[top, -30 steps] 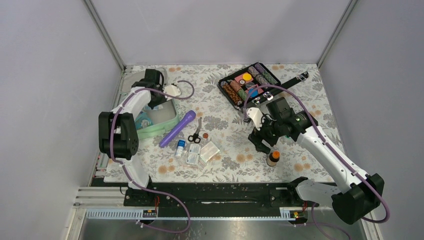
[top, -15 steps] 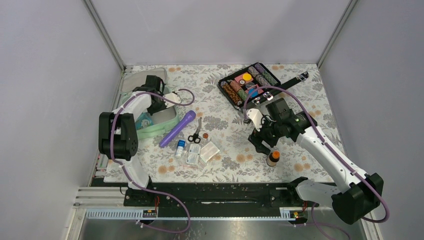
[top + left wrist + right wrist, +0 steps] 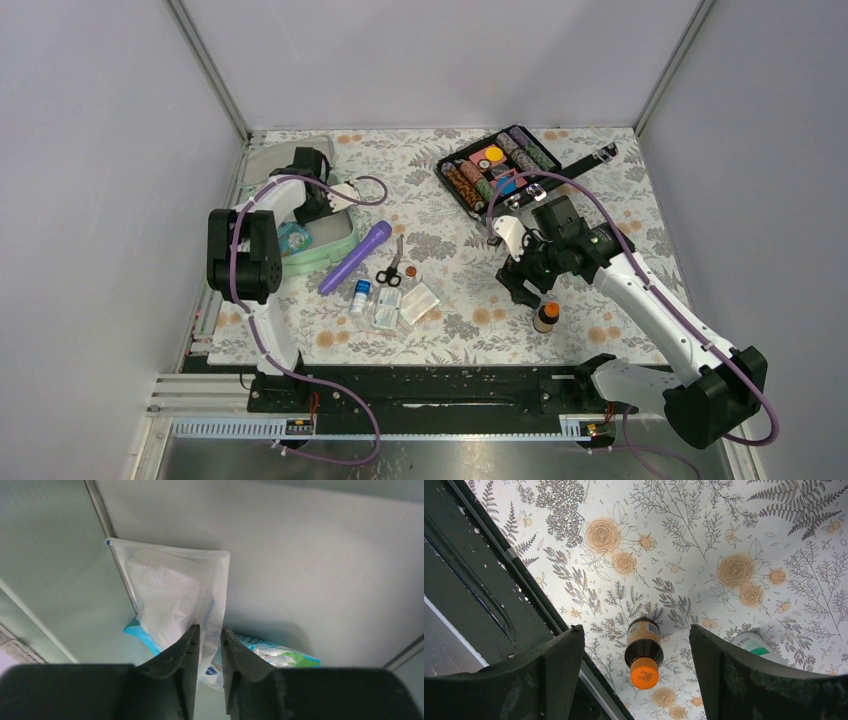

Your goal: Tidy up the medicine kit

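The mint-green medicine kit [image 3: 308,262] sits open at the left edge of the worktop [image 3: 450,262]. The wrist view shows inside: the left tool [image 3: 209,630] is letting go of a white pouch [image 3: 170,585] above blue-green packets [image 3: 272,654]. The right tool [image 3: 634,630] hangs spread wide over an orange-capped brown bottle [image 3: 644,652]

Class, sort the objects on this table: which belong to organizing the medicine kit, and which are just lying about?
Belong: medicine kit, white pouch, orange-capped bottle, scissors, sachets.
Lying about: black case of rolls; probably the purple tube.
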{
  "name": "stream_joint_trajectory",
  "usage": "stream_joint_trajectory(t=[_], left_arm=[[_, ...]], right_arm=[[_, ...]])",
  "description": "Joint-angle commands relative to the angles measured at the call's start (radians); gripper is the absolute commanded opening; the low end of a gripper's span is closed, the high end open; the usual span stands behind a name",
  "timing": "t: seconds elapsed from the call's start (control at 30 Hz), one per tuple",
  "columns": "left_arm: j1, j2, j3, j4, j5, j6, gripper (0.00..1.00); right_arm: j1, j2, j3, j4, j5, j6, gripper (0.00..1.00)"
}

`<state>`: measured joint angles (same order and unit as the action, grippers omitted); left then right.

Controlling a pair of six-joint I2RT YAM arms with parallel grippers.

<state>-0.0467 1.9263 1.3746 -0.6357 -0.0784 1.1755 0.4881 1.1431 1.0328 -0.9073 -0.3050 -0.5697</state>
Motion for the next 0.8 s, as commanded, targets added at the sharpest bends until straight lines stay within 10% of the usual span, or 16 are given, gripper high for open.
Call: stream_joint_trajectory(t=[0.0, 0.47, 0.77], left_arm=[[0.013, -0.006, 0.045, -0.008, -0.033, -0.008, 0.31], [-0.002, -0.168, -0.153, 0.174, -0.041, -0.211, 0.75], [0.031, -0.188, -0.246, 0.281, -0.1, -0.163, 0.76]], right_arm=[[-0.006, -0.02, 0.006, 0.004, 0.011, 0.004, 0.84], [-0.007, 0.001, 0.013, 0.004, -0.014, 0.003, 0.84], [-0.006, -0.01, 0.006, 0.005, -0.012, 0.005, 0.84]])
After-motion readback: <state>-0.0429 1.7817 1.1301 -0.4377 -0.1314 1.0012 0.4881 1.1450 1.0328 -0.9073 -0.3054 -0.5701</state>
